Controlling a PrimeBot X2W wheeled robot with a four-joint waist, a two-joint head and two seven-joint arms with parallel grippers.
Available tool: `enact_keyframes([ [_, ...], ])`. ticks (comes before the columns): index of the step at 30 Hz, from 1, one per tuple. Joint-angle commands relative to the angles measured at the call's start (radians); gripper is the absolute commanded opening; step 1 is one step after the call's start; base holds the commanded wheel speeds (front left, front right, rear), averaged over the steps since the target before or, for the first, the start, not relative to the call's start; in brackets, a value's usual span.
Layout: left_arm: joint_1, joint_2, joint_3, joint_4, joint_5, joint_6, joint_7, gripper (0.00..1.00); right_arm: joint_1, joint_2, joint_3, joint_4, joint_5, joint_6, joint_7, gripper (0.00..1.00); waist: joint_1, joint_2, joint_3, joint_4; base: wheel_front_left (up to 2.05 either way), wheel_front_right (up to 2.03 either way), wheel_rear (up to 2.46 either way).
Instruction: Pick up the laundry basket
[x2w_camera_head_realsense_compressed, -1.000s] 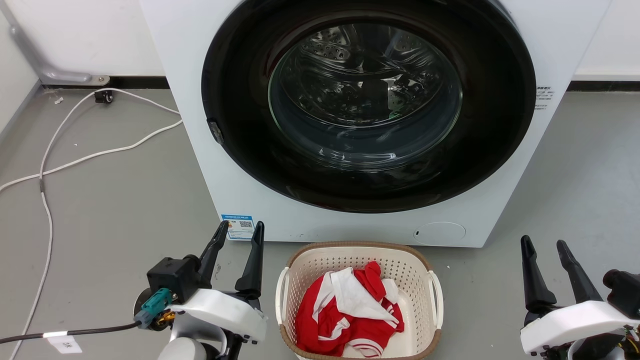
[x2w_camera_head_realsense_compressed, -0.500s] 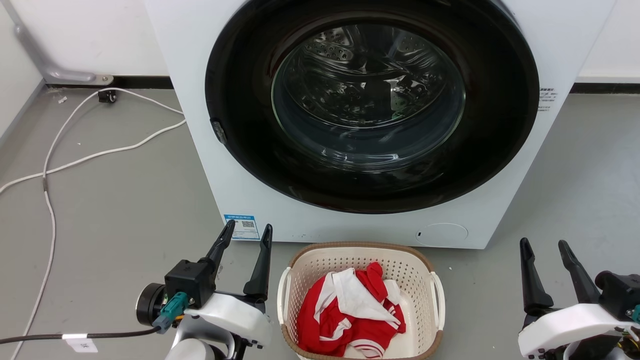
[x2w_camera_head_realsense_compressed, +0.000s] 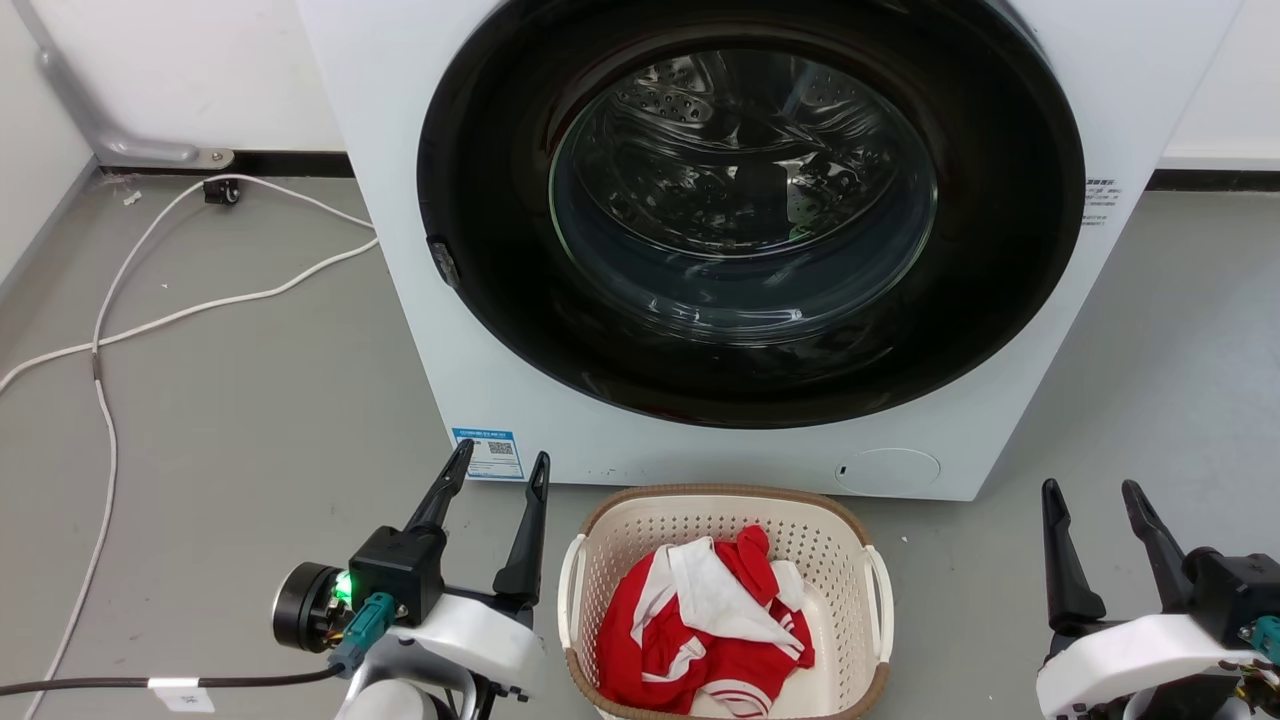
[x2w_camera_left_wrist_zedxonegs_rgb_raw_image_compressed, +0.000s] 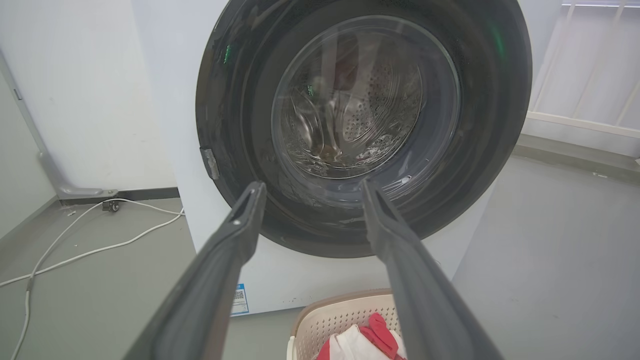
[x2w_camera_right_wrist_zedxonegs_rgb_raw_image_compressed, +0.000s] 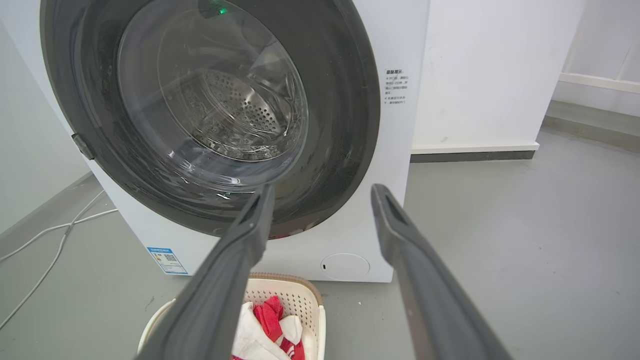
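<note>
Locating the laundry basket (x2w_camera_head_realsense_compressed: 640, 545) upright on the grey floor (x2w_camera_head_realsense_compressed: 250, 430), just in front of the white washing machine (x2w_camera_head_realsense_compressed: 700, 455) and below its round dark door (x2w_camera_head_realsense_compressed: 480, 250). Containing a crumpled red and white garment (x2w_camera_head_realsense_compressed: 700, 640), lying below the brown rim. Showing 2 white side handles, 1 on the left wall (x2w_camera_head_realsense_compressed: 568, 590) and 1 on the right wall (x2w_camera_head_realsense_compressed: 882, 600). Positioning the left fingers (x2w_camera_head_realsense_compressed: 530, 520) at the lower left of the head view, near the basket's left handle but apart from it, with tips pointing up toward the blue label (x2w_camera_head_realsense_compressed: 487, 453) on the machine. Holding these 2 fingers spread apart, gripping nothing. Positioning the right fingers (x2w_camera_head_realsense_compressed: 1060, 550) at the lower right of the head view, well apart from the basket's right handle, over bare floor. Holding these 2 fingers parted as well, with nothing between them. Showing the door glass higher than the 2 fingertips in each wrist view, with the basket at the bottom edge. Trailing a white cable (x2w_camera_head_realsense_compressed: 200, 310) across the floor to the left of the machine.
</note>
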Motion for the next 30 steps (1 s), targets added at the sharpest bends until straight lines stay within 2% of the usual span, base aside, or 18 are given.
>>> enact_keyframes([
  [1, -0.005, 0.0, 0.0, 0.0, 0.021, 0.001, -0.009, 1.0, 0.002, -0.001, -0.002, 0.0, -0.022, 0.001, -0.008, 1.0, -0.0001, 0.0, 0.0, 0.0, 0.0, 0.0, 0.0],
  [13, 0.005, -0.019, 0.022, 0.011, 0.076, -0.018, -0.033, 1.0, 0.002, -0.001, -0.013, 0.024, -0.056, 0.001, -0.051, 1.0, -0.0001, 0.0, 0.0, 0.004, 0.0, 0.0, 0.0],
  [30, 0.008, -0.032, 0.055, 0.03, 0.053, -0.035, -0.032, 1.0, -0.028, -0.001, -0.013, 0.072, -0.014, 0.001, -0.079, 1.0, -0.0001, 0.0, 0.004, 0.002, 0.0, 0.0, 0.0],
])
